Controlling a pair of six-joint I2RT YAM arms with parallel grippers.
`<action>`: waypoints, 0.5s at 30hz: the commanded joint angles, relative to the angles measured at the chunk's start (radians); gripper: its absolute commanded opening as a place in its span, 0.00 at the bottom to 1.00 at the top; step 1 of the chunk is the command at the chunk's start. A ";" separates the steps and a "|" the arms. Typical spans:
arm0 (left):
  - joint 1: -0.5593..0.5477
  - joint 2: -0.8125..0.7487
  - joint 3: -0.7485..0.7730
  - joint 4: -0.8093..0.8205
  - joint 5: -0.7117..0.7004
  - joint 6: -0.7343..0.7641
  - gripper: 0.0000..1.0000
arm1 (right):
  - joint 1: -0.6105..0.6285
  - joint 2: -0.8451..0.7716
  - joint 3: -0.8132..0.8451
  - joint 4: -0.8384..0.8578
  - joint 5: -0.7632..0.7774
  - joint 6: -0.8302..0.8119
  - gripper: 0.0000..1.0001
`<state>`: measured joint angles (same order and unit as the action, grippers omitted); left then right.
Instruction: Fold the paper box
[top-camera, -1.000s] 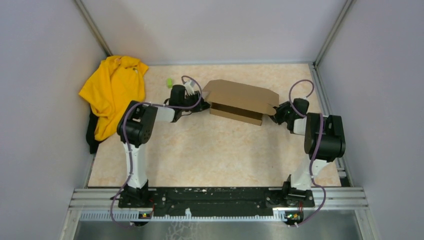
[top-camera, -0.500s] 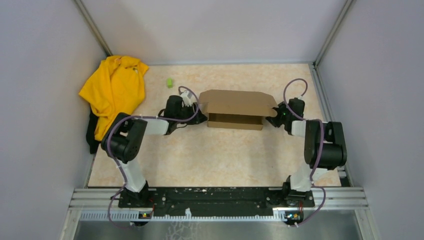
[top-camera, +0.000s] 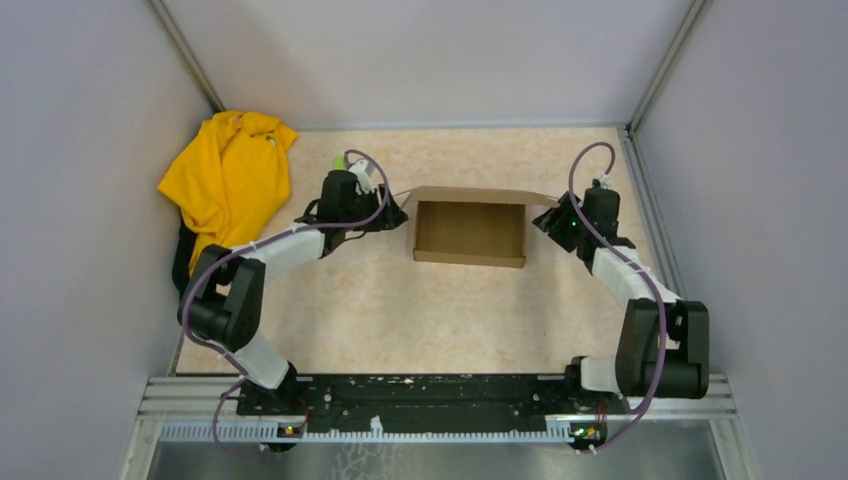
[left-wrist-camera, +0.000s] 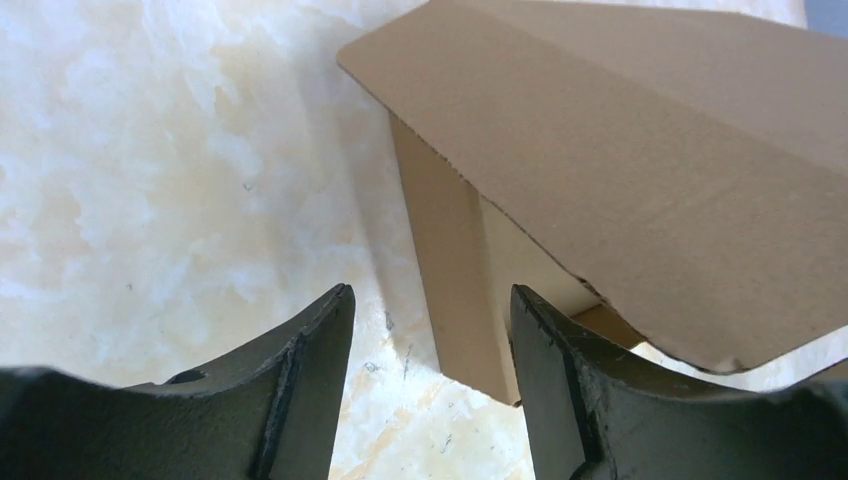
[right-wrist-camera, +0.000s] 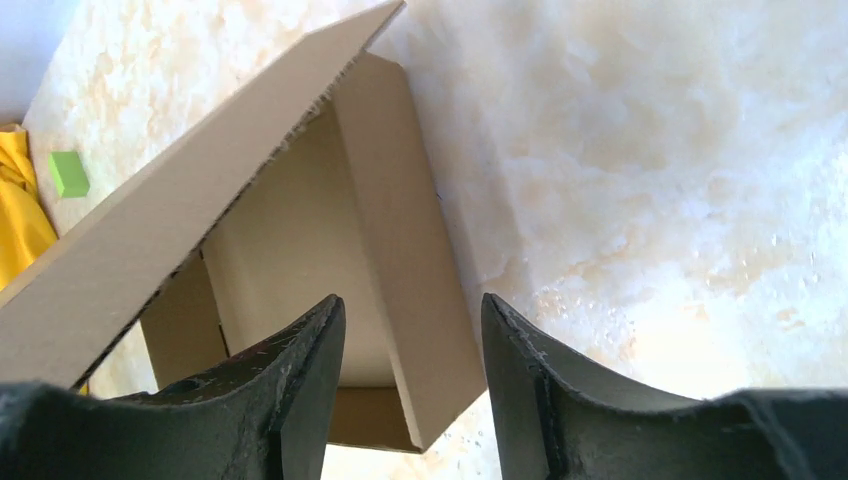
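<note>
The brown cardboard paper box (top-camera: 470, 232) sits in the middle of the table, its tray open upward and its lid flap standing along the far side. My left gripper (top-camera: 397, 214) is open at the box's left end; in the left wrist view the left side wall (left-wrist-camera: 455, 250) lies between my fingertips, with my gripper (left-wrist-camera: 432, 300) not pinching it and the lid (left-wrist-camera: 640, 140) overhanging. My right gripper (top-camera: 546, 222) is open at the right end; in the right wrist view the right side wall (right-wrist-camera: 400, 240) lies between the fingers of my gripper (right-wrist-camera: 413, 305).
A yellow cloth (top-camera: 228, 178) is heaped at the far left against the wall, over something dark. A small green block (top-camera: 340, 161) lies just behind my left wrist and also shows in the right wrist view (right-wrist-camera: 68, 172). Grey walls enclose the table on three sides.
Both grippers have risen. The box has turned square to the table and its lid has swung up and back, so the tray inside shows. The left gripper moved toward the green block.
</note>
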<state>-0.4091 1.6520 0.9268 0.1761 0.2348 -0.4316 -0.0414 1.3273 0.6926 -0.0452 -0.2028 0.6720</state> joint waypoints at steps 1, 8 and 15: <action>0.017 -0.012 0.069 -0.064 -0.005 0.022 0.65 | 0.005 -0.012 0.093 -0.018 -0.022 -0.072 0.53; 0.028 0.010 0.156 -0.108 0.030 0.036 0.66 | 0.005 0.026 0.176 -0.028 -0.035 -0.104 0.53; 0.053 0.024 0.234 -0.138 0.046 0.049 0.66 | 0.004 0.048 0.295 -0.072 -0.027 -0.133 0.55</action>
<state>-0.3752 1.6573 1.0966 0.0635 0.2577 -0.4072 -0.0414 1.3735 0.8848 -0.1200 -0.2287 0.5766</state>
